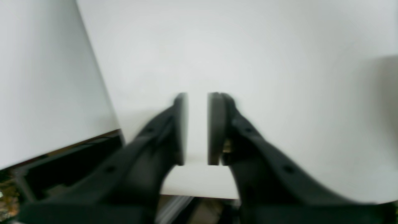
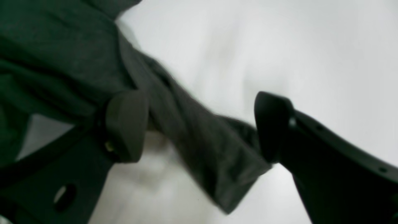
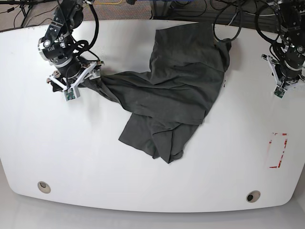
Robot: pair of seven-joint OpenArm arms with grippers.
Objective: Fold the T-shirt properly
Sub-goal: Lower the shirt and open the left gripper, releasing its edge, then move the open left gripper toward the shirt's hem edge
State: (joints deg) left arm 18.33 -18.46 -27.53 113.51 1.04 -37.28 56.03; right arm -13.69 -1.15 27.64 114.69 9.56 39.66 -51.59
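The dark grey T-shirt [image 3: 176, 90] lies crumpled across the middle of the white table [image 3: 71, 152], one part stretched out to the left. My right gripper [image 3: 78, 81] is at that left end. In the right wrist view a twisted strip of the T-shirt [image 2: 192, 133] runs between the wide-apart fingers of the right gripper [image 2: 199, 107]; it stands open well above the cloth, neither pad touching it. My left gripper [image 3: 282, 88] is at the table's right side, away from the shirt. In its own view the left gripper [image 1: 198, 102] is nearly closed on nothing, a thin slit between its pads.
A red-outlined rectangle [image 3: 277, 150] is marked on the table near the right edge. Two round holes [image 3: 44, 186] [image 3: 253, 195] sit near the front edge. Cables [image 3: 28, 12] run behind the table. The table edge [image 1: 102, 137] drops off beside the left gripper.
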